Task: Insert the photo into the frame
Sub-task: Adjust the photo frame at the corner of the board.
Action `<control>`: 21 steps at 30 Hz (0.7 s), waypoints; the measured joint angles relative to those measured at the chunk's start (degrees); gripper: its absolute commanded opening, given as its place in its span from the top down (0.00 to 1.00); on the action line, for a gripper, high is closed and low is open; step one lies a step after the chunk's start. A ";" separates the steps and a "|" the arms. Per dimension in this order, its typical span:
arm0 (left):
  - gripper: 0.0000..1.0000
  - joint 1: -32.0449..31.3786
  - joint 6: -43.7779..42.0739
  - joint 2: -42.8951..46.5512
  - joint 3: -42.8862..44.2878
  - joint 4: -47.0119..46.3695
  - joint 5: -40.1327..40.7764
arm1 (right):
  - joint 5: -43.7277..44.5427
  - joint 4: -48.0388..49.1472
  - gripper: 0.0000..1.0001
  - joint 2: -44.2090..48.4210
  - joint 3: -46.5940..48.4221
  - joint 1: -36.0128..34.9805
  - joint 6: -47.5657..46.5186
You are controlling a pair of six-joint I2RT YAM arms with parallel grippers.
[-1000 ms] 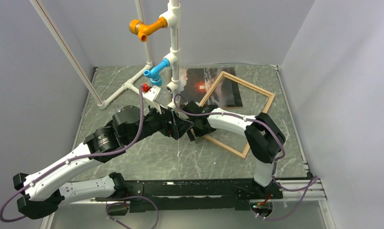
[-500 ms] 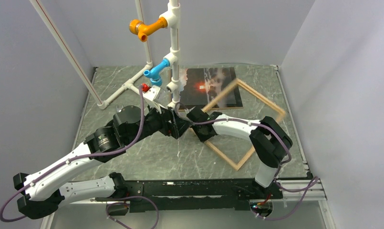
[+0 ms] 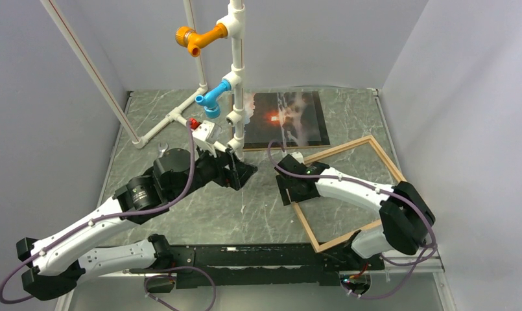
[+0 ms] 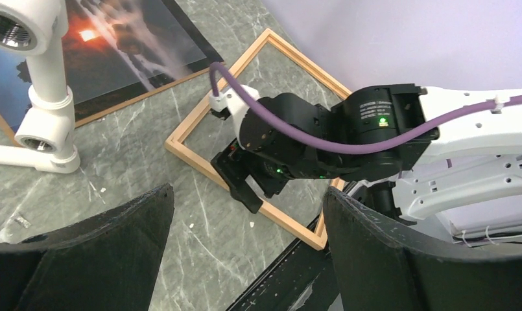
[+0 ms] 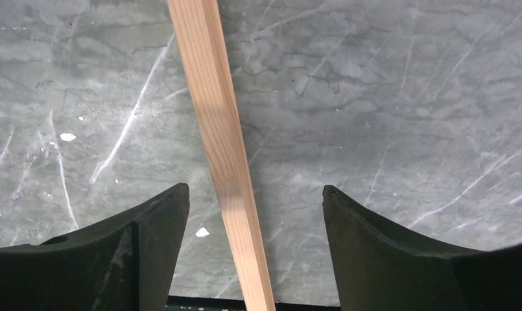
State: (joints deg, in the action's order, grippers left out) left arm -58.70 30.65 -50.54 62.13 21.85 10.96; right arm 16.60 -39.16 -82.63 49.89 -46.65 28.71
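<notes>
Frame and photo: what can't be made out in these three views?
Top external: the frame, near right corner, hidden under the right arm.
Top external: the photo, left part, behind the white pipe stand.
Right wrist: the frame beyond one strip, cut off by the edges.
Left wrist: part of the photo, cut off by the top edge.

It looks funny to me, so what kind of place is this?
Probably a robot test booth: left arm and right arm bolted to a table, plain grey walls close around, and a white pipe stand.
</notes>
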 measured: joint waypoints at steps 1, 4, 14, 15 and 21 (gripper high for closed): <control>0.12 0.00 0.00 0.28 -0.33 0.04 0.13 | 0.02 -0.55 0.18 0.70 -0.33 0.00 0.59; 0.12 0.00 0.02 0.96 -0.76 0.02 0.66 | 0.52 -0.87 0.13 1.20 -0.20 0.15 1.84; 0.12 0.00 0.02 1.22 -0.76 -0.11 0.94 | -4.87 -0.48 0.00 -7.19 11.93 11.96 7.56; 0.12 0.00 0.02 1.22 -0.76 -0.11 0.94 | -6.45 -0.07 0.01 -7.23 11.96 14.23 8.28; 0.12 0.00 0.00 1.22 -0.76 -0.07 0.98 | -15.39 1.64 0.03 -8.09 12.02 29.00 11.76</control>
State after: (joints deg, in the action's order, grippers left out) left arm -58.70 30.65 -49.32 61.36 21.78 11.94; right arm 1.21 -37.52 -90.72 61.91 -17.65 40.47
